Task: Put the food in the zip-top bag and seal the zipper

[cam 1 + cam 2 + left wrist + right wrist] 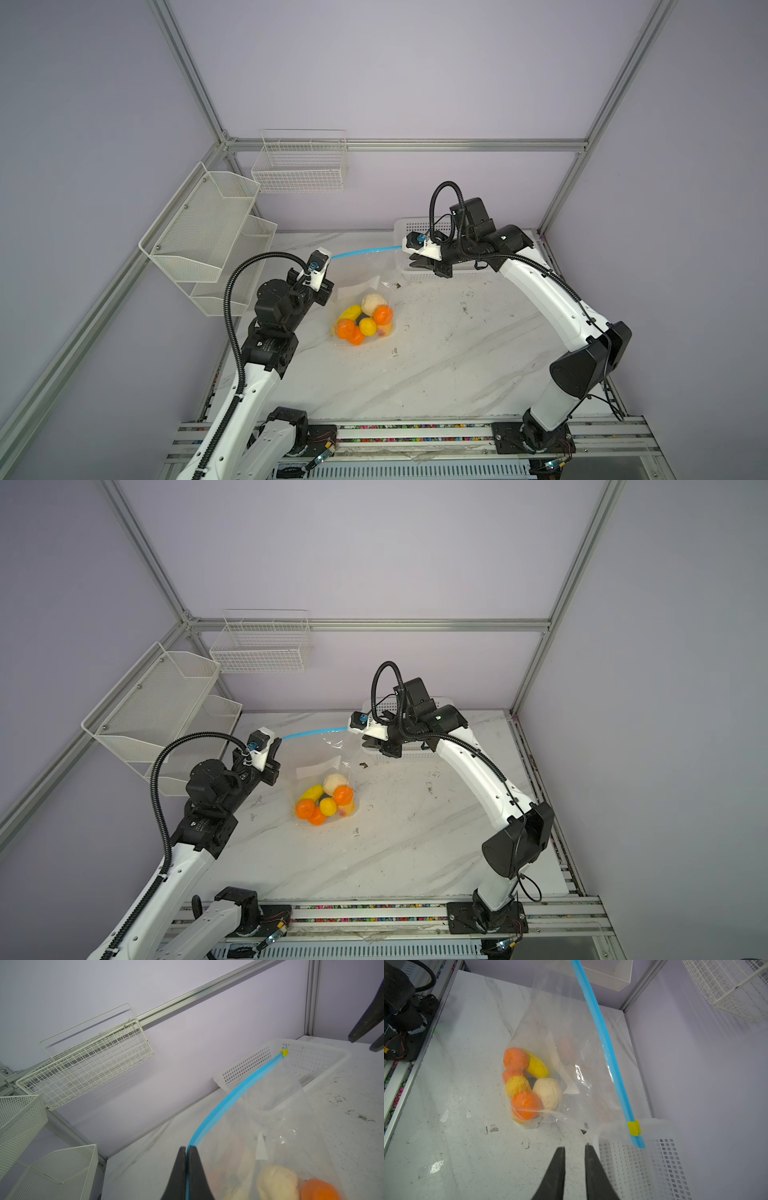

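The clear zip-top bag (376,270) hangs from its raised mouth edge, its bottom resting on the table. The food (365,320) sits heaped inside it: orange tangerines (525,1105), yellow pieces (536,1067), a cream bulb (548,1092) and a dark lump. The light-blue zipper (365,250) spans between the arms, its yellow tab (634,1128) close to the right end. My left gripper (188,1148) is shut on the zipper's left end. Just below the tab end, my right gripper (574,1146) is open and holds nothing.
A white perforated plastic basket (654,1167) stands at the back right, under the zipper's tab end. White mesh shelves (208,232) and a wire basket (301,166) hang on the left and back walls.
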Robot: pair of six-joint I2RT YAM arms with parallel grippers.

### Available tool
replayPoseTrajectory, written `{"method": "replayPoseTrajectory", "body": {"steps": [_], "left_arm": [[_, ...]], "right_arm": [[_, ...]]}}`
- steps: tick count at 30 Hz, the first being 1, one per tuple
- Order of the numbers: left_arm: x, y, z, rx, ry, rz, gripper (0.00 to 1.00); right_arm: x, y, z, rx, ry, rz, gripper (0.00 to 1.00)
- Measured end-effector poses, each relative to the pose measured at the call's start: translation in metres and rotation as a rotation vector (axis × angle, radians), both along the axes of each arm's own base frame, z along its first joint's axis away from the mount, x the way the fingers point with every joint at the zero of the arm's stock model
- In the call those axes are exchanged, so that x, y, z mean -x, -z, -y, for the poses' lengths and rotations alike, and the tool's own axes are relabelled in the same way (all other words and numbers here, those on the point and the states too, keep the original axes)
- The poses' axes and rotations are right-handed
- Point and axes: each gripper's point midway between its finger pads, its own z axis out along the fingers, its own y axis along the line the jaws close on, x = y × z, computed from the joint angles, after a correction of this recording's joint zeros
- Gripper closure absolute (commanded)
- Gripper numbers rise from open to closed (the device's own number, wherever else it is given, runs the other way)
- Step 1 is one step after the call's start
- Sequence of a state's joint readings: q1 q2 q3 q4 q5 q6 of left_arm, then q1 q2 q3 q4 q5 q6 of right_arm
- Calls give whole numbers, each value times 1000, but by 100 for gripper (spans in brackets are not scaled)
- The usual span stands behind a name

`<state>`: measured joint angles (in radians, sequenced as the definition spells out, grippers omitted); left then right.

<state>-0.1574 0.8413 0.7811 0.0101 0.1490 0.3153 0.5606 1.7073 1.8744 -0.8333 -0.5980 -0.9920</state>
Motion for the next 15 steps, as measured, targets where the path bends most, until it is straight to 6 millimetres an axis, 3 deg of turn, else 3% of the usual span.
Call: {"method": "replayPoseTrajectory", "body": {"steps": [8,15], "left_arm": [[0,-1,1,12,7,0,100],[1,-3,3,20,20,4,100]], "right_arm": [[7,-4,-10,-24,-18,-10,44],[25,-18,-41,-82,-84,-7,42]]}}
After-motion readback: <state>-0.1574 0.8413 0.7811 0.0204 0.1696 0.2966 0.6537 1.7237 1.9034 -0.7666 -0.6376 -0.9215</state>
